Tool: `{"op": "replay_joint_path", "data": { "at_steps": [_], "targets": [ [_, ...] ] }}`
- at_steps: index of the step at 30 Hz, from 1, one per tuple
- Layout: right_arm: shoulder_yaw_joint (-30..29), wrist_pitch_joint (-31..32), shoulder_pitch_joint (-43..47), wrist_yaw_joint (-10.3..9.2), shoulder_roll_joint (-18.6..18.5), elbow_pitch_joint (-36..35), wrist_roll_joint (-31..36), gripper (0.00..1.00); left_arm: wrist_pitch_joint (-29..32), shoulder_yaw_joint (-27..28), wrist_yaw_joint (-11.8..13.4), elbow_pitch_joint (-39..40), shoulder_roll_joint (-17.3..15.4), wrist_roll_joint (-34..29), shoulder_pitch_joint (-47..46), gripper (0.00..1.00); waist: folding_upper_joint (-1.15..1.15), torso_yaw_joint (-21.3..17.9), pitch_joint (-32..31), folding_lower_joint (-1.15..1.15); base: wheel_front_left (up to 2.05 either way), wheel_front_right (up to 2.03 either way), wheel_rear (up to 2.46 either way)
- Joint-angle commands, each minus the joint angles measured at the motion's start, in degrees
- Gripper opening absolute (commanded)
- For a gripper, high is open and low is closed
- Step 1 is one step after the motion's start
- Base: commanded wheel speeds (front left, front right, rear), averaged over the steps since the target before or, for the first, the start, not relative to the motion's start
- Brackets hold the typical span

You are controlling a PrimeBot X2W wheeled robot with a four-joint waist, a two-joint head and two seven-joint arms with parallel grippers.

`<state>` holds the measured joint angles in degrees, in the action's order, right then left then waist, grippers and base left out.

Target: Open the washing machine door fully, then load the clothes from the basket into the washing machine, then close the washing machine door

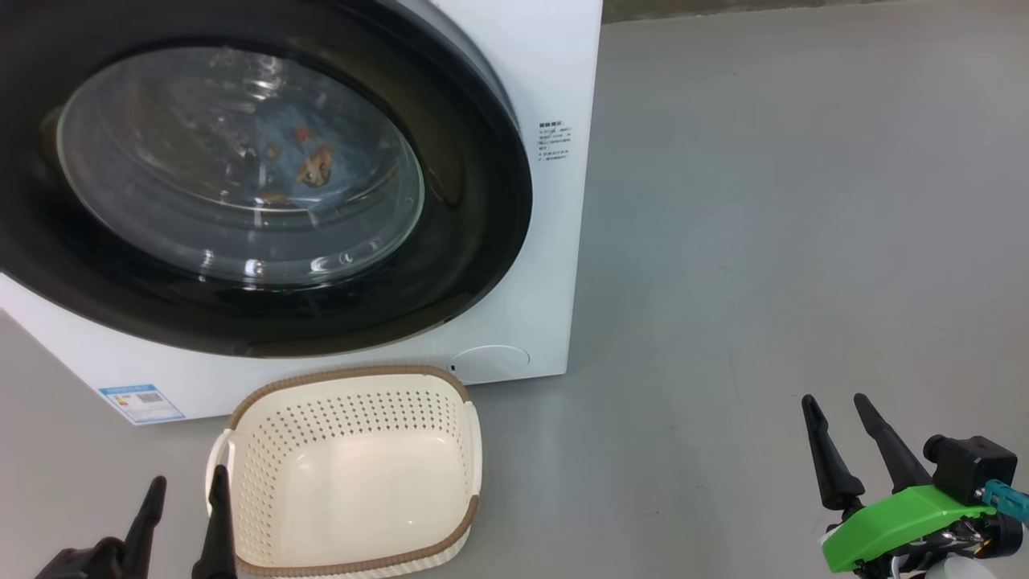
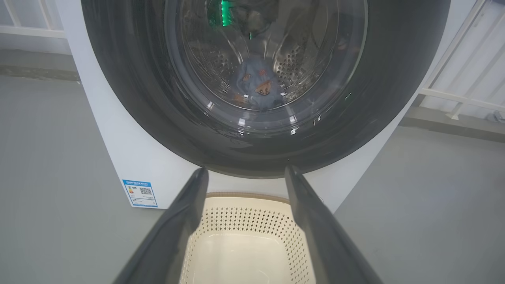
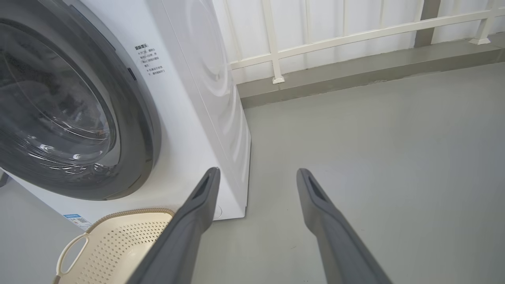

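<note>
Left pincer (image 1: 188, 479) and right pincer (image 1: 836, 400) hang wide, empty, below the washing machine door (image 1: 225, 241); it looks shut, latch unclear, so I'd press its rim squarely.

Left gripper (image 1: 187, 480) and right gripper (image 1: 836, 400) sit low at either side, jaws spread wide, pointing forward, both empty

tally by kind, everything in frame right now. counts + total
Washing machine: 1
Basket: 1, empty
Clothes: 1 bundle behind the shut door; garment count unclear
Grippers: 2, left gripper and right gripper, both open
Total: 5
</note>
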<state>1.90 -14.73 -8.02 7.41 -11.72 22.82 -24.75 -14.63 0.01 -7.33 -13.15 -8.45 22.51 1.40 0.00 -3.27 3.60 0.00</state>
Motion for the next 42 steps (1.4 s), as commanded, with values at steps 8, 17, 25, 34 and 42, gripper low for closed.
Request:
{"op": "replay_joint_path", "data": {
  "at_steps": [8, 17, 25, 34, 42],
  "targets": [
    [0.2, 0.2, 0.7, 0.0, 1.4, 2.3, -0.7, 0.0, 0.3, -0.5, 0.0, -2.6, 1.8, 0.7, 1.2, 0.0, 0.0, 0.1, -0.2, 0.0, 0.0, 0.0, 0.0],
    [-0.4, 1.8, 0.9, 0.01, 2.0, 1.4, -5.5, 0.0, 1.8, 0.0, 0.0, -2.4, 2.0, 5.7, 0.6, 0.0, 0.0, 0.3, -0.5, 0.02, 0.0, 0.0, 0.0],
    [-1.0, 3.1, 0.9, 0.01, 2.5, 0.8, -9.9, 0.0, 3.1, 0.5, 0.0, -2.4, 2.3, 10.2, 0.0, 0.0, 0.0, 0.6, -0.7, 0.0, 0.0, 0.0, 0.0],
    [-1.5, 4.5, 0.9, 0.02, 2.9, 0.0, -14.2, 0.0, 4.5, 0.9, 0.0, -2.3, 2.5, 14.6, -0.6, 0.0, 0.0, 0.8, -0.9, 0.0, 0.0, 0.0, 0.0],
    [-2.1, 5.8, 1.0, 0.02, 3.4, -0.7, -18.5, 0.0, 5.8, 1.4, 0.0, -2.2, 2.8, 19.1, -1.2, 0.0, 0.0, 1.0, -1.1, 0.0, 0.0, 0.0, 0.0]
  ]
}}
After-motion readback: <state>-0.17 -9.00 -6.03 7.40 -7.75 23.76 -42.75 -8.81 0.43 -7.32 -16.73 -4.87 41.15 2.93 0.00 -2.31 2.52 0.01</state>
